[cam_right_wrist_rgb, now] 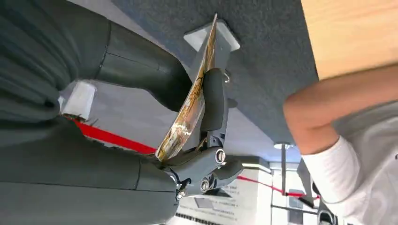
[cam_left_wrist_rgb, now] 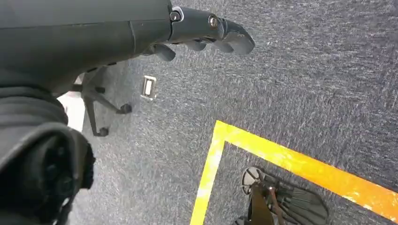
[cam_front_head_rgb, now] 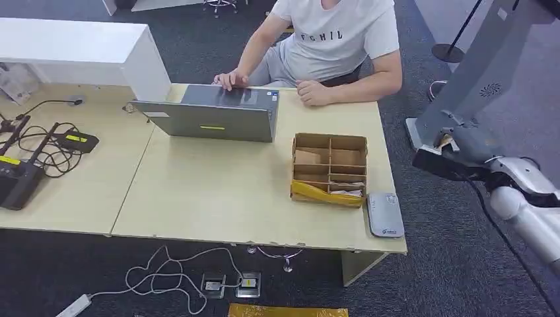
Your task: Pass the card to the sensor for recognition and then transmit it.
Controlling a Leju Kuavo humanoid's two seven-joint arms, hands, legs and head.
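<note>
My right hand (cam_front_head_rgb: 455, 157) is raised off the table's right edge, level with the cardboard box. It pinches a glossy brown-and-gold card (cam_right_wrist_rgb: 189, 108) between thumb and a finger; a sliver of the card (cam_front_head_rgb: 447, 140) peeks out above the hand. The grey card sensor (cam_front_head_rgb: 385, 214) lies flat at the table's front right corner, below and to the left of that hand. My left hand (cam_left_wrist_rgb: 206, 29) hangs over the carpet with its fingers loosely extended and nothing in it.
A compartmented cardboard box (cam_front_head_rgb: 329, 170) with cards stands beside the sensor. A person (cam_front_head_rgb: 333, 46) sits at the far side with a hand on a grey laptop (cam_front_head_rgb: 214, 113). Routers and cables (cam_front_head_rgb: 39, 152) lie at the left. A grey stand base (cam_front_head_rgb: 422, 132) is behind my right hand.
</note>
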